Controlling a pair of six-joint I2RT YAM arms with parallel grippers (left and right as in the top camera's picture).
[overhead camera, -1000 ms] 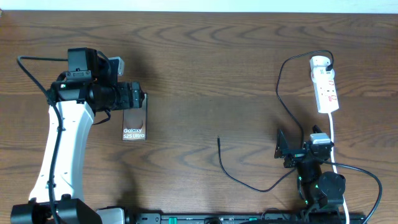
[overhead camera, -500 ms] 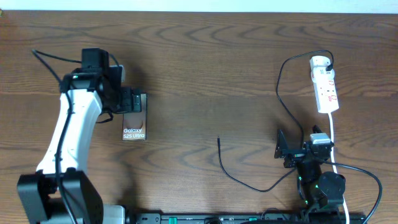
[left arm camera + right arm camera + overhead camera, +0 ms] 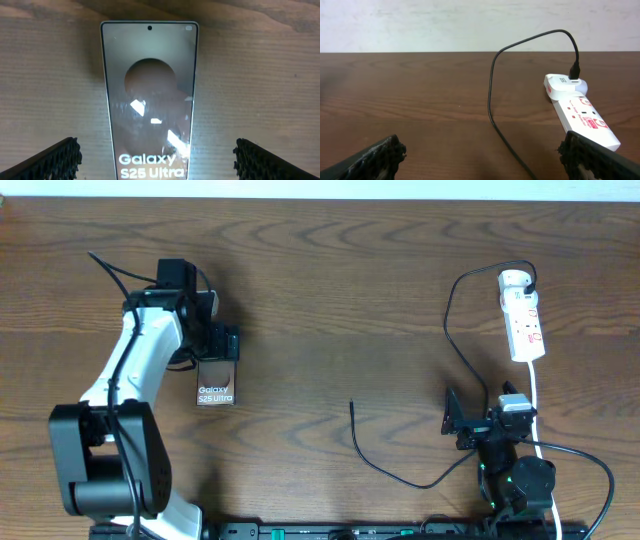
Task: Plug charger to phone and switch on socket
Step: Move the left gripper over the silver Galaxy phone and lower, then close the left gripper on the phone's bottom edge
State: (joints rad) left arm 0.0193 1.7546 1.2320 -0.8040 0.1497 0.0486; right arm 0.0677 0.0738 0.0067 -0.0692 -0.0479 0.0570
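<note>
The phone (image 3: 216, 385) lies flat on the table at the left, its glossy face with "Galaxy S25 Ultra" lettering up; it fills the left wrist view (image 3: 150, 95). My left gripper (image 3: 218, 343) is open over the phone's far end, its fingers (image 3: 155, 160) wide on either side, not touching it. The charger cable (image 3: 400, 478) runs from its loose connector tip (image 3: 351, 404) to a black plug (image 3: 527, 276) in the white socket strip (image 3: 523, 318). My right gripper (image 3: 462, 423) is open and empty, held well above the table near the front edge; cable (image 3: 492, 107) and socket (image 3: 580, 110) show ahead of it.
A white cord (image 3: 535, 405) runs from the strip toward the front right. Thick black robot cables (image 3: 580, 470) loop near the right arm's base. The wood table (image 3: 330, 290) ends at a pale wall at the back.
The left arm has come down, bringing the open gripper closer to the phone's far end. The phone, cable and right arm have not moved.
</note>
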